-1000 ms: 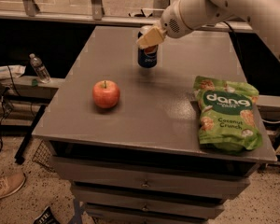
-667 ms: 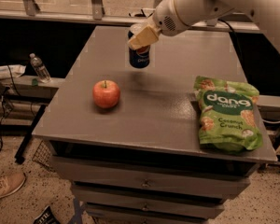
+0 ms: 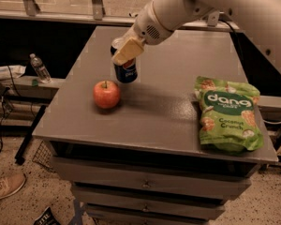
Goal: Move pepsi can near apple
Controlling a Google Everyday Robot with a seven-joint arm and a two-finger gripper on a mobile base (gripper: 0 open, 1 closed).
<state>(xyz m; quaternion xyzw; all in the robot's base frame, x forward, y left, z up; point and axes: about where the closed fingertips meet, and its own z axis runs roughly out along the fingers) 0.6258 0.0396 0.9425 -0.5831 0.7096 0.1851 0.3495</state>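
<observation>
Presently, camera view only. Finds the gripper [image 3: 122, 50] above the rear left part of the grey table [image 3: 173, 95], at the end of a white arm [image 3: 215, 3] reaching in from the upper right. Records the gripper as clenched on the pepsi can [image 3: 127, 71], with one tan finger pad [image 3: 128, 50] across the can's upper front, leaving part of the silver top showing, and the other finger largely hidden behind the can. Notes the can upright, dark blue, with its round logo facing the camera just below the pad. Places the can just behind and slightly to the right of the apple [image 3: 106, 93], very close to it; cannot tell whether touching. Cannot tell either whether the can's base rests on the tabletop or hangs just above it. Finds the apple red-orange with yellowish patches, stem up, standing on the left half of the table toward the front, apart from the gripper. Logs a green snack bag [image 3: 229, 114] lying flat on the right side of the table, close to the front right edge, well apart from both can and apple. Notes grey drawer fronts [image 3: 145, 184] stacked below the tabletop. Off the table, to the left, registers a clear water bottle [image 3: 39, 68] upright on a low ledge, with cables nearby, and a shoe [image 3: 7, 187] on the speckled floor at lower left
</observation>
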